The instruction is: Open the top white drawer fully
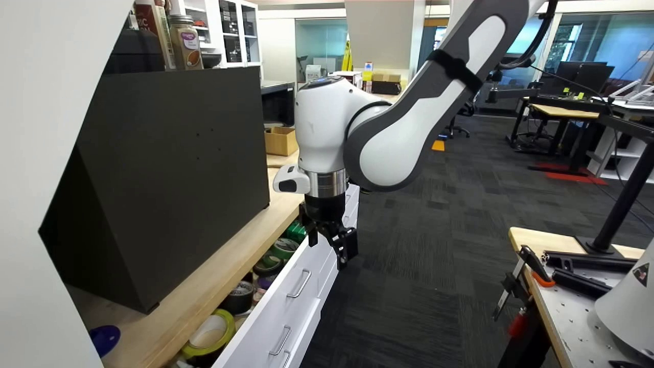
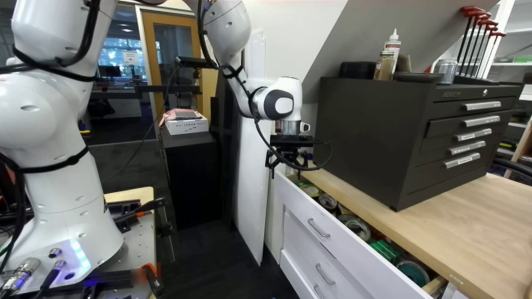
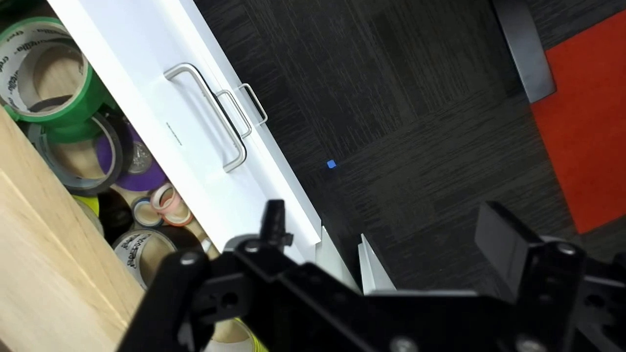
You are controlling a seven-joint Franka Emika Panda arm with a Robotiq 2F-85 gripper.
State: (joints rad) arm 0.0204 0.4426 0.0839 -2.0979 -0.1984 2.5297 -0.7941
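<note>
The top white drawer (image 1: 276,301) stands pulled out from under the wooden counter, with tape rolls showing inside. Its front also shows in the exterior view (image 2: 349,241) and the wrist view (image 3: 146,83). Its metal handle (image 1: 300,283) shows in both exterior views (image 2: 318,228) and at upper left in the wrist view (image 3: 210,112). My gripper (image 2: 286,172) is open and empty, pointing down above the drawer front, apart from the handle. In the wrist view the fingers (image 3: 384,215) are wide apart, the left one over the drawer front and the right one over the floor.
A dark tool chest (image 2: 374,141) stands on the wooden counter (image 2: 469,216) above the drawer. Lower white drawers with handles (image 2: 325,274) sit below it. A tall white panel (image 2: 253,199) stands at the drawer's end. The robot's bench (image 1: 577,306) faces the drawers.
</note>
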